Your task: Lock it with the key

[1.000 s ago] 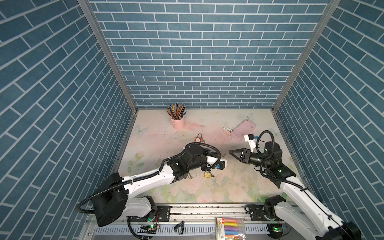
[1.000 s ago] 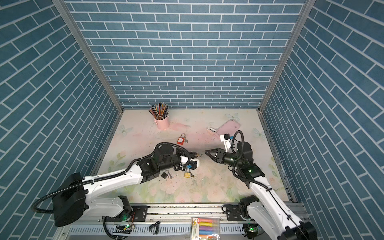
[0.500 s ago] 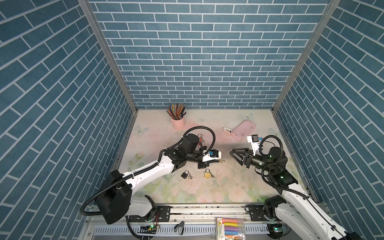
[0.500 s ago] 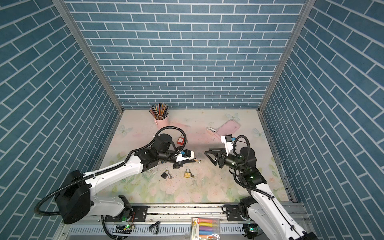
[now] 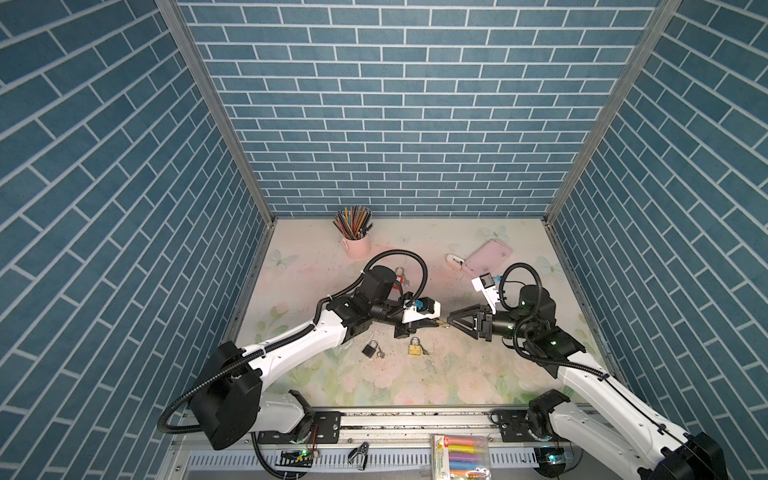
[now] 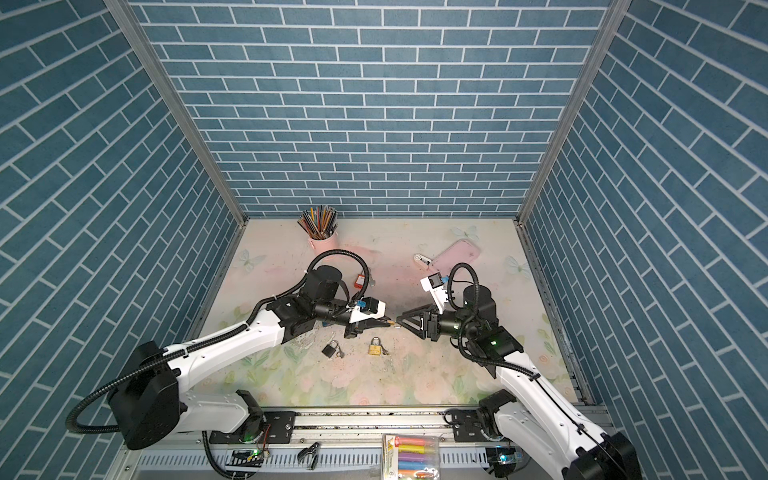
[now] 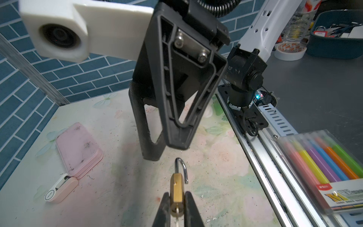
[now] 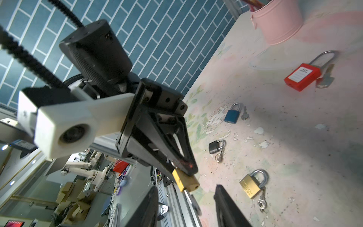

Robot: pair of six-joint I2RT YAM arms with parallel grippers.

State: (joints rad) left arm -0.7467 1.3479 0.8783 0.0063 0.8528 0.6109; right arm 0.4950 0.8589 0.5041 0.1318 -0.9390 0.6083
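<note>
Brass padlock (image 7: 177, 188), small, with its silver loop swung open, sits pinched tight in the left gripper (image 5: 434, 323), up over the middle of the flowery table (image 5: 457, 374). At its 3 o'clock in both top views, the right gripper (image 5: 454, 322) waits just beside it, fingers spread apart.

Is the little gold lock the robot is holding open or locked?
Open. In the left wrist view, the held brass padlock has one end of its shackle out of the body, hanging free beside it.
</note>
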